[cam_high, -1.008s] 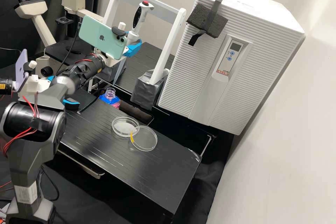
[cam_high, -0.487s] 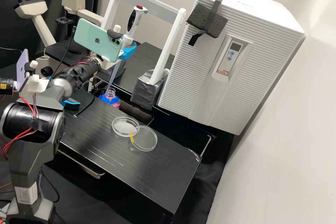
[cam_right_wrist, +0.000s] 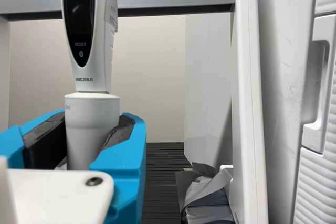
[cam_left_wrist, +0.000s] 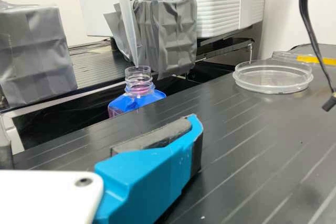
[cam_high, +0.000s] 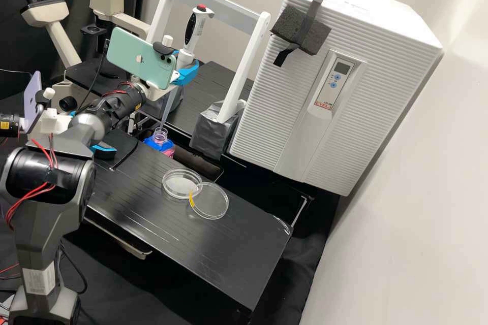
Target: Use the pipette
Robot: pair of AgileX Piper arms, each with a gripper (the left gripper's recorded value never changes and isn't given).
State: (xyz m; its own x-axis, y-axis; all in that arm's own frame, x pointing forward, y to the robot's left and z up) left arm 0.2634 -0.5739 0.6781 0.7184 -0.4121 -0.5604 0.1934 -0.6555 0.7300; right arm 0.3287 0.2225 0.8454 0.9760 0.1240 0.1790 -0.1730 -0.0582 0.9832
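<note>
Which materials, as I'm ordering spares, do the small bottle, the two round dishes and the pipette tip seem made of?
Bottle: clear and glossy, plastic or glass, cannot tell which; coloured liquid shows through it. Two dishes: probably clear thin plastic, shiny; the black bench shows through. Pipette tip: translucent whitish plastic, duller.

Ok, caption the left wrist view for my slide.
Pipette tip poised at the mouth of an open bottle of pink liquid, a clear petri dish nearby on the black bench.

Pipette [cam_right_wrist: 86,30] top past the right wrist view's edge, lower shaft behind blue fingers [cam_right_wrist: 128,150].
</note>
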